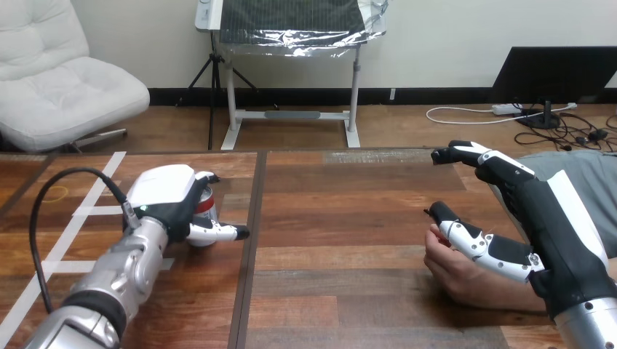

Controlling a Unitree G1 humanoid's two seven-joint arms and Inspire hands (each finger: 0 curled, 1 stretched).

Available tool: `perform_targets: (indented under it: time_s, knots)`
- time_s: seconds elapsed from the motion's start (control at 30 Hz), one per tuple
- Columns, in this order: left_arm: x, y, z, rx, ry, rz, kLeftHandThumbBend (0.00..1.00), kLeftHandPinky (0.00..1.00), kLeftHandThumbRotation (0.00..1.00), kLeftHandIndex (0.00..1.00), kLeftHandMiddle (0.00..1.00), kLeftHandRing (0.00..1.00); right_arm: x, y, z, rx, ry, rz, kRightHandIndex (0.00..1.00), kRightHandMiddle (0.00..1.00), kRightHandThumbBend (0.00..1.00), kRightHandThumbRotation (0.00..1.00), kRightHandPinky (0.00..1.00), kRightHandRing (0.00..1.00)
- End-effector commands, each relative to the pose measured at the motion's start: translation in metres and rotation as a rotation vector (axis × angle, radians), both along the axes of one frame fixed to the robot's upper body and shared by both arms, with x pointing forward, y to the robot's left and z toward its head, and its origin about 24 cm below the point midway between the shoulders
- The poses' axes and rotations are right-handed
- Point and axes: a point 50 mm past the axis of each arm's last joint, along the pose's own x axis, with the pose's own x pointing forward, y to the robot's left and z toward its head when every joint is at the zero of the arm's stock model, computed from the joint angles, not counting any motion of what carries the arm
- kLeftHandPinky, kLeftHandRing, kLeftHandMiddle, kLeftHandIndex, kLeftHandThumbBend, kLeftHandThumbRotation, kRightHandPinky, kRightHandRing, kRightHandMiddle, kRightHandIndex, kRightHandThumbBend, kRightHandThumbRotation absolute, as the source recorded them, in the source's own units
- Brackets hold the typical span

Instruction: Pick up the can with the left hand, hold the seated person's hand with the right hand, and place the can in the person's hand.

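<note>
left hand (164, 193) is open around the red-and-silver metal can (207, 206); way right of the can, right hand (560, 233) hangs unclenched over the person's hand (455, 269).

- Wooden desk (349, 218) here, its dark planks running side to side, with a dark seam (247, 276) splitting it left of centre.
- On the left section, white tape strips (94, 211) cross the boards.
- The can (207, 207) sits upright on that same section, just beside the seam.
- Over on the right, the person's hand (455, 269) lies on the boards, well apart from the can.
</note>
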Motion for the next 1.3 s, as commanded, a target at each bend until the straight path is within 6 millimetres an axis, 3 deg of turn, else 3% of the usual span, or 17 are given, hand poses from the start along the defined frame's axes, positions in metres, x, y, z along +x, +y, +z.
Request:
perform_targets:
  time_s: [0.0, 1.27]
  knots:
    - [0.001, -0.0056, 0.0025, -0.031, -0.024, -0.023, 0.85, 0.84, 0.61, 0.87, 0.85, 0.84, 0.0047, 0.0007, 0.0199, -0.025, -0.091, 0.014, 0.74, 0.87, 0.44, 0.0, 0.9, 0.89]
    - [-0.002, -0.0104, 0.0044, -0.106, -0.052, -0.084, 0.83, 0.84, 0.62, 0.87, 0.86, 0.84, 0.0076, 0.0023, 0.0218, -0.036, -0.083, 0.017, 0.74, 0.86, 0.44, 0.0, 0.88, 0.88]
